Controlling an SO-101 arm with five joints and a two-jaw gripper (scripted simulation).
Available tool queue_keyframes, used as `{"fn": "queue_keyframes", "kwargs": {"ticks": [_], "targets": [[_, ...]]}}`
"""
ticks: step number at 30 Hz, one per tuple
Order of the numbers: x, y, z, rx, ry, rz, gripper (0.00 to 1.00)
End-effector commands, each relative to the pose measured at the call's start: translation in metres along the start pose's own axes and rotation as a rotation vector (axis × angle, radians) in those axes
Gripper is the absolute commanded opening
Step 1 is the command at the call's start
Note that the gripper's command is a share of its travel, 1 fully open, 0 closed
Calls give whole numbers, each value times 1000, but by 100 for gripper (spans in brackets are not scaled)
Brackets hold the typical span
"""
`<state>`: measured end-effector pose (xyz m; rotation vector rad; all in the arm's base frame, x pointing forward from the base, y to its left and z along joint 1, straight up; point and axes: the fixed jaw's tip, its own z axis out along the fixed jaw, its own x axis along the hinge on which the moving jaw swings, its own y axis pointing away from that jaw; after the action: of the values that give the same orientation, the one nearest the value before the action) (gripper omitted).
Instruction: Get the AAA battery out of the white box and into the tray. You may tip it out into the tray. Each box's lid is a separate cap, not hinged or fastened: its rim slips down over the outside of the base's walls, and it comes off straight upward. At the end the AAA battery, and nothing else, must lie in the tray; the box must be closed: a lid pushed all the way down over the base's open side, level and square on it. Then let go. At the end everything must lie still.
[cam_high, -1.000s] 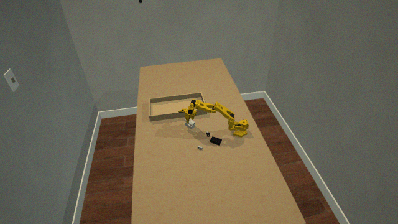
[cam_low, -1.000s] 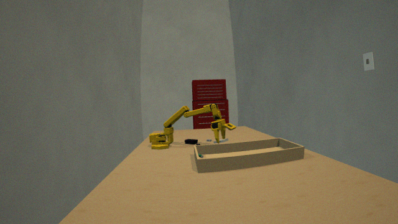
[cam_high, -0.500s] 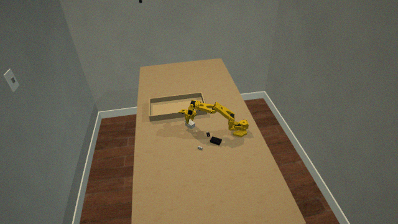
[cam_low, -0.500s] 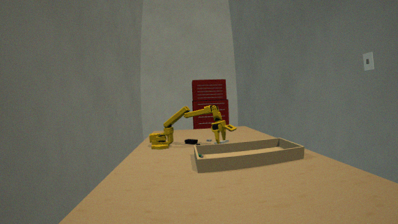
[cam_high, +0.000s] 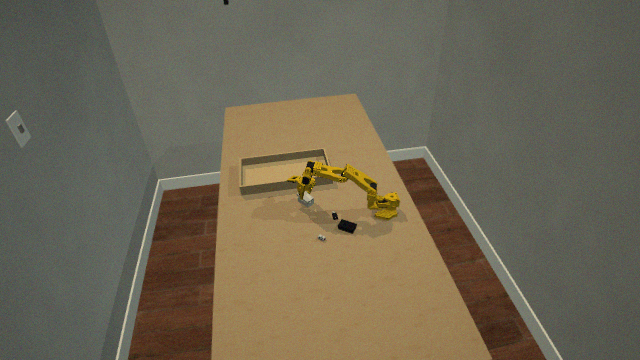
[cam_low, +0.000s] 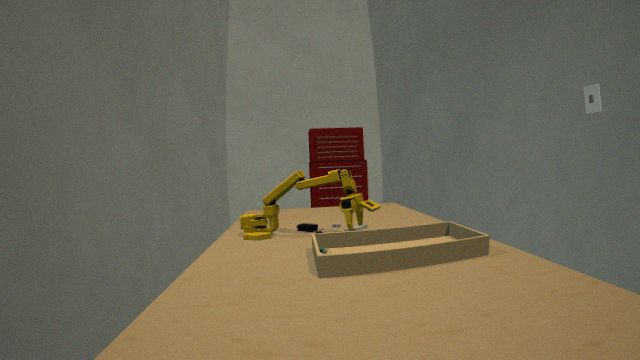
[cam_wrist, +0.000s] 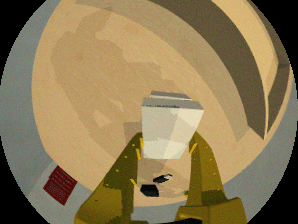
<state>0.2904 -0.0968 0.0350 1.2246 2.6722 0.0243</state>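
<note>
The long table (cam_high: 280, 280) carries the tray (cam_high: 248, 161), its long axis running along the arm's reach, just beyond the gripper (cam_high: 305, 196). The gripper points down, jaws clamped on the white box (cam_wrist: 170, 125) low over the table just outside the tray's near wall. The AAA battery cannot be made out; a small dark speck lies in the tray's corner
</note>
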Motion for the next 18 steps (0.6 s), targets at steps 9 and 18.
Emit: {"fn": "queue_keyframes", "kwargs": {"ticks": [9,18], "targets": [[-9,5,-11,-34,-59,13,20],[-9,4,-11,-32,-56,18,20]]}}
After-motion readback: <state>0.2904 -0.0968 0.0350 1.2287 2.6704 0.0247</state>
